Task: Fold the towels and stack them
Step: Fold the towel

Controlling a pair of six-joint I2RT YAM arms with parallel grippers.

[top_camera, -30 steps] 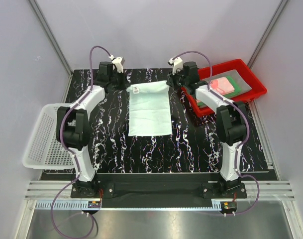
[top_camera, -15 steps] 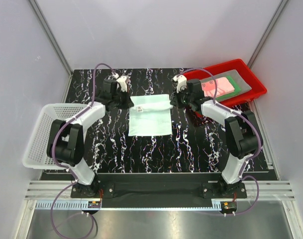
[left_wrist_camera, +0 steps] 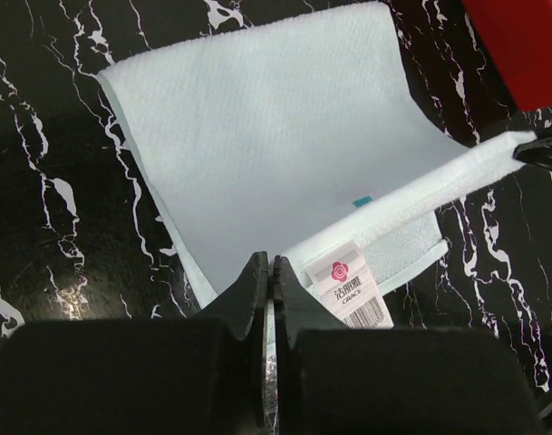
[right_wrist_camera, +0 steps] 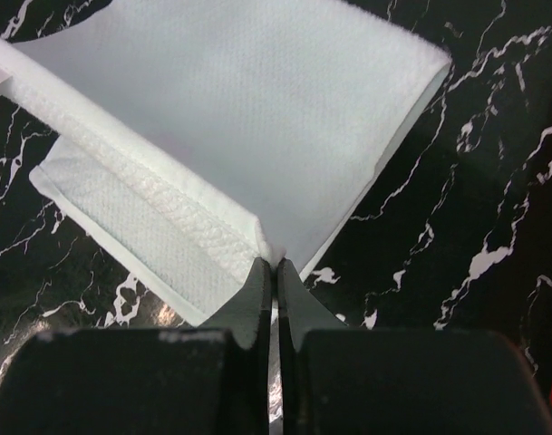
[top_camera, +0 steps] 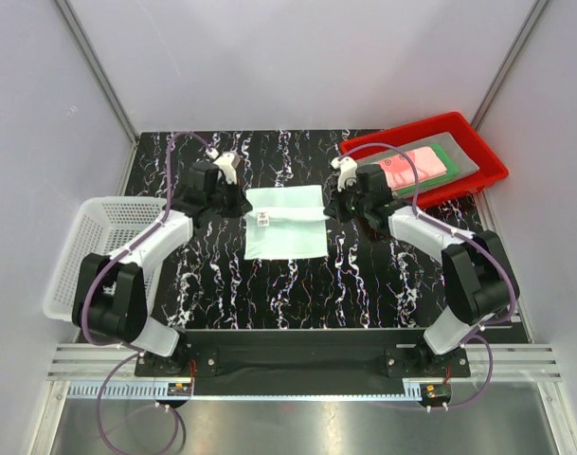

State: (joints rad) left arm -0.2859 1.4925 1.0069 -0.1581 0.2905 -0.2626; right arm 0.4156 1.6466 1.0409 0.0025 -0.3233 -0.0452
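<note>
A pale blue-white towel (top_camera: 286, 227) lies in the middle of the black marbled table, its far edge lifted and doubled back over itself. My left gripper (top_camera: 243, 209) is shut on that edge's left corner beside the sewn label (left_wrist_camera: 348, 283). My right gripper (top_camera: 332, 210) is shut on the right corner. The left wrist view shows my left gripper (left_wrist_camera: 269, 264) pinching the towel (left_wrist_camera: 257, 118). The right wrist view shows my right gripper (right_wrist_camera: 268, 264) pinching the hem of the towel (right_wrist_camera: 248, 82). A pink towel (top_camera: 419, 169) lies on green and grey ones.
The red tray (top_camera: 489, 174) holding those folded towels stands at the back right, just behind my right arm; its corner (left_wrist_camera: 520, 45) shows in the left wrist view. A white lattice basket (top_camera: 84, 256) hangs over the table's left edge.
Both grippers have come toward the near side, carrying the towel's far edge with them. The towel has gone from lying full length to doubled over and shorter.
</note>
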